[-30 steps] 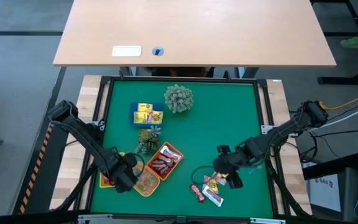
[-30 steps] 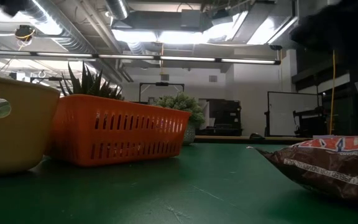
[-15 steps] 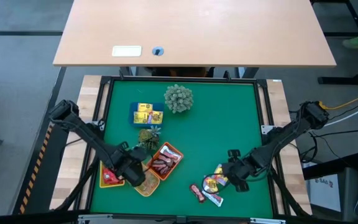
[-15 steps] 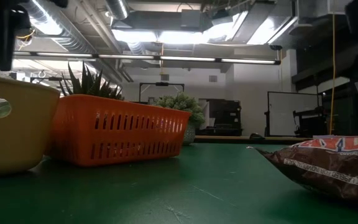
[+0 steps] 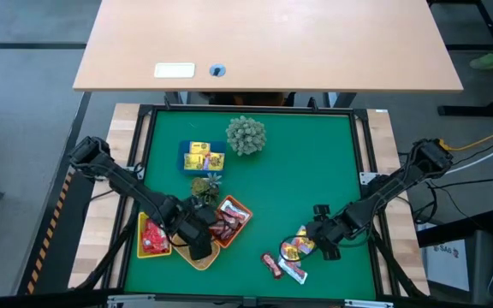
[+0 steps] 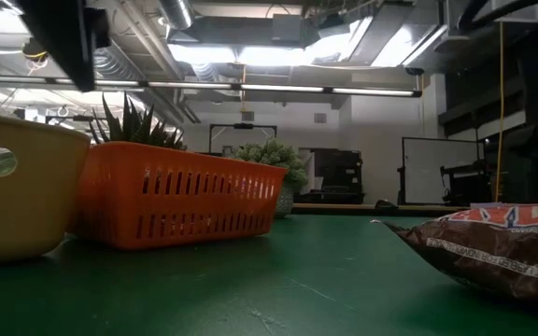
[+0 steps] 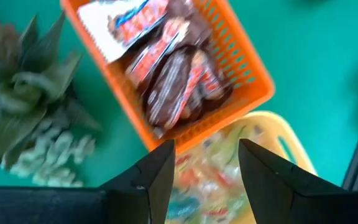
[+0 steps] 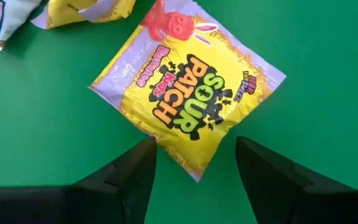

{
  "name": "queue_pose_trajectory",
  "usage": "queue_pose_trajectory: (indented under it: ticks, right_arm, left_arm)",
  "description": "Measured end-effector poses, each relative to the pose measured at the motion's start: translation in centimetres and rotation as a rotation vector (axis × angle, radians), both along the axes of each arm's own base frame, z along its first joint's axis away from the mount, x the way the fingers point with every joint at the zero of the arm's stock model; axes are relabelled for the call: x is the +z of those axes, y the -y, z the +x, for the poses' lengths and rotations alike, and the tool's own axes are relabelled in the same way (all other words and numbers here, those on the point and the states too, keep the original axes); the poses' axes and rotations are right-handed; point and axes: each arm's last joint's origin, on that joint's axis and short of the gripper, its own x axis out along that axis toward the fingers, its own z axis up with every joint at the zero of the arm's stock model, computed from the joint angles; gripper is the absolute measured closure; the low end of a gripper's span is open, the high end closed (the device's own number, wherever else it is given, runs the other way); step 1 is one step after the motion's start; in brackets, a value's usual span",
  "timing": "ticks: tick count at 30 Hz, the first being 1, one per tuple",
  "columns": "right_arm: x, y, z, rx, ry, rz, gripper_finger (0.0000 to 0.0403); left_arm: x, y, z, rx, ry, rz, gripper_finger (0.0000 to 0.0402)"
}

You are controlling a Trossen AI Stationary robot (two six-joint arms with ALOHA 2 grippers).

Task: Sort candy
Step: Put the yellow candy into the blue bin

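On the green worktop [image 5: 315, 154] the right tool [image 5: 317, 245] hangs low over a yellow packet [image 8: 188, 93] of sour candy lying flat; in the right wrist view the packet's near corner lies between the two spread fingers [image 8: 120, 180], and nothing is gripped. Just beside that packet, toward the worktop's front edge, lie more loose sweets: a red and brown bar [image 5: 270, 264] and a pale wrapped piece [image 5: 294, 274]. The left tool [image 5: 199, 244] hovers above the trays at the front left, its fingers [image 7: 151, 180] apart and empty, with the seam between the orange tray [image 7: 244, 68] and the yellow tray [image 7: 284, 140] below them. The orange tray holds dark brown bars [image 7: 179, 87]; the yellow tray holds small clear wrapped pieces [image 7: 197, 183]. A third tray further left holds red packets [image 5: 151, 238]. Yellow packets [image 5: 202, 158] fill a blue tray near the spiky plant ball [image 5: 246, 135], well apart from both tools. A small green plant [image 5: 202, 188] stands beside the orange tray.
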Motion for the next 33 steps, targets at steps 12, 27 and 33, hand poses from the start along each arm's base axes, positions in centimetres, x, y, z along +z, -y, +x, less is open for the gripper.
queue_pose_trajectory:
  ticks: [12, 27, 33]
  right_arm:
    - [-1.1, 0.3, -0.3, 0.005, 0.023, 0.028, 0.0292]
    - [4.4, 0.0, 4.6, 0.028, 0.221, 0.094, 0.0397]
    - [9.1, 2.7, 8.7, 0.064, 0.454, -0.062, 0.0393]
  left_arm:
    - [0.4, -0.9, 1.5, -0.083, 0.107, 0.069, 0.0239]
    - [1.2, -2.1, 3.4, -0.156, 0.270, 0.266, 0.0239]
    - [1.4, -2.0, 3.6, -0.225, 0.292, 0.300, 0.0239]
